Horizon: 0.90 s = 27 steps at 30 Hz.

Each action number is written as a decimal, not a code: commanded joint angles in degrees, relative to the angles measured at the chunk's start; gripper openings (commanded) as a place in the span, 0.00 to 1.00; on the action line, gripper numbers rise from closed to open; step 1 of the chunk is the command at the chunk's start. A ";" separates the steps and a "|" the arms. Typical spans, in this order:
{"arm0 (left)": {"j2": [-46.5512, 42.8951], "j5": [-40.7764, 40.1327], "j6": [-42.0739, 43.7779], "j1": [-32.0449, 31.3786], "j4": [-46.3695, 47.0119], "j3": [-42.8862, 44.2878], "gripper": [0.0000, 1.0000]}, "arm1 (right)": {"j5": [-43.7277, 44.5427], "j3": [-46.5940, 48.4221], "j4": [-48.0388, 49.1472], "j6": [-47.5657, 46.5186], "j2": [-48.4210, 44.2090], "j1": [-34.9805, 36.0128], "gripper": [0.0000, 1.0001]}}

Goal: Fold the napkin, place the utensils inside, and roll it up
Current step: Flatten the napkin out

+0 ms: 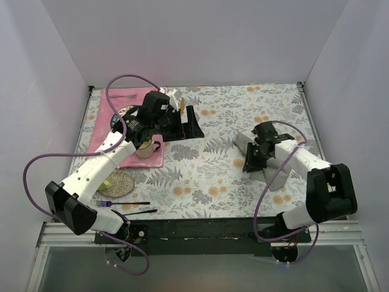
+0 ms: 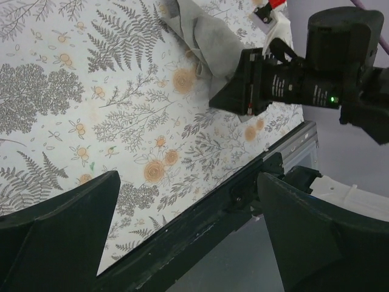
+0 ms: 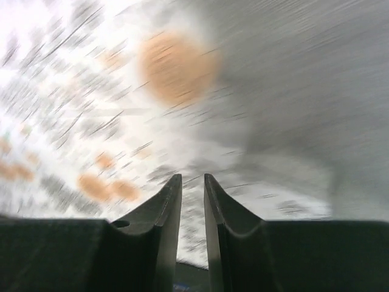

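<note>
The grey napkin (image 1: 275, 175) lies crumpled on the floral tablecloth at the right, partly under my right arm. It also shows in the left wrist view (image 2: 209, 39) and, blurred, in the right wrist view (image 3: 304, 79). My right gripper (image 1: 249, 165) sits low at the napkin's left edge, its jaws (image 3: 192, 176) nearly together with only tablecloth showing in the slit. My left gripper (image 1: 188, 126) hangs open and empty (image 2: 188, 179) above the table at the back left. An orange-tan wooden utensil (image 1: 181, 104) shows just behind it.
A pink placemat (image 1: 100, 143) lies at the left with a cup (image 1: 146, 147) on it. A round woven coaster (image 1: 118, 182), a purple-handled fork (image 1: 106, 204) and a thin black utensil (image 1: 143, 212) lie near the front left. The table's black front rail (image 2: 200, 213) shows below.
</note>
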 commanded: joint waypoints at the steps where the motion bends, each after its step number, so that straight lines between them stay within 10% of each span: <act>1: 0.64 -1.60 -3.11 -0.29 0.57 -2.25 0.95 | -9.29 -0.14 -1.22 8.75 -6.45 10.63 0.30; 6: 2.49 -0.55 -6.80 -0.29 1.28 -6.73 0.89 | -8.34 -0.68 -6.39 6.26 -15.16 11.61 0.56; 9: 4.16 1.73 -8.21 -0.37 1.63 -7.00 0.84 | 8.13 5.82 -12.28 -0.27 -13.34 11.00 0.87; 11: 4.25 2.53 -9.00 -0.99 2.94 -6.38 0.84 | 13.81 8.20 -12.39 -6.42 -7.30 6.54 0.90; 19: 4.44 0.16 -8.48 -5.38 -1.01 -2.16 0.87 | 15.44 16.11 -5.19 -20.58 7.67 -0.79 0.87; 27: 3.02 -1.51 -8.39 -5.91 0.30 -6.63 0.88 | -2.68 8.40 -4.83 -16.66 3.13 11.86 0.34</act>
